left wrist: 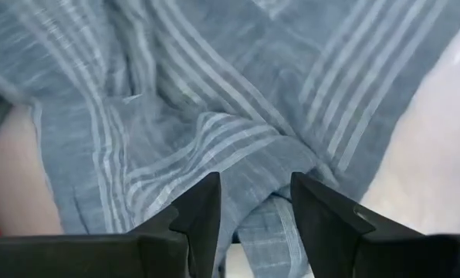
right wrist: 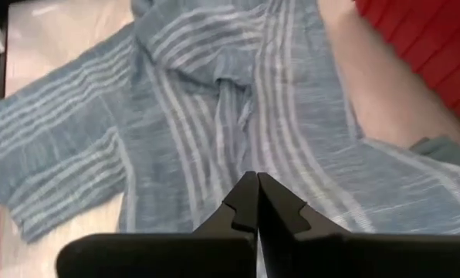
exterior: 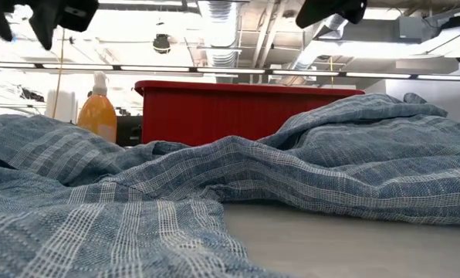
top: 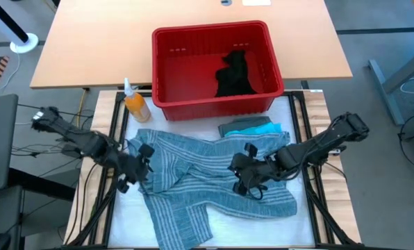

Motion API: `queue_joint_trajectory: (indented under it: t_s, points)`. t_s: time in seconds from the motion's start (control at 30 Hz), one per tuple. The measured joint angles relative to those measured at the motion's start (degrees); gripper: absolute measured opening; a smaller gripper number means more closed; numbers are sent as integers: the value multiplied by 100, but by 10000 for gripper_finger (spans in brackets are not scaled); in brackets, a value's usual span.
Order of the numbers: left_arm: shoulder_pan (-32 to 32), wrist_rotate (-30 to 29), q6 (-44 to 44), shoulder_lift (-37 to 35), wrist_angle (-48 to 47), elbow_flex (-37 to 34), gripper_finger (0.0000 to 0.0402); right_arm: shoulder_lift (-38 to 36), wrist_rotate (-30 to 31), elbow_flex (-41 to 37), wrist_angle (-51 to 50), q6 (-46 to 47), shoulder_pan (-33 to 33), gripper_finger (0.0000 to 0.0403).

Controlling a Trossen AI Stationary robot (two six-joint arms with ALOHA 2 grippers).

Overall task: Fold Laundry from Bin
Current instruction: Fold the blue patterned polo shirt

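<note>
The blue-grey striped shirt [top: 200, 173] lies spread and rumpled on the white table top, in front of the red bin [top: 210, 31]. A black garment [top: 233, 75] lies inside the bin. A turquoise garment [top: 266, 129] and a grey-green one [top: 240, 126] lie folded between bin and shirt. My left gripper [top: 143, 167] hangs open above the shirt's left part [left wrist: 214, 93], with nothing between its fingers [left wrist: 203, 205]. My right gripper [top: 243, 179] hangs shut and empty above the shirt's right part [right wrist: 214, 100]. In the low view both grippers [exterior: 29, 19] [exterior: 330, 9] stand well above the cloth [exterior: 292, 170].
An orange bottle with a white pump top [top: 135, 104] stands at the bin's left front corner. Dark rails run along the table's left and right sides. Bare table top [top: 325, 215] shows at the near right.
</note>
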Motion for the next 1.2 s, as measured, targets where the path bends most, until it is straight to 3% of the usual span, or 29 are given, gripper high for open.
queue_joint_trajectory:
  t_s: [0.2, 0.4, 0.73, 1.2]
  points:
    - [-708, -590, 673, 1026, -128, 0, 147, -18, -12, 2, -7, -21, -31, 36]
    - [-910, -1277, 1143, 1758, 13, 0, 146, -12, -15, 2, 1, -35, -31, 28]
    - [-905, -763, 1722, 1875, -191, 0, 146, -11, -15, 2, -12, -195, 10, 34]
    - [-754, -1088, 2041, 1875, 254, -354, 146, -7, -10, 2, -8, -363, -33, 32]
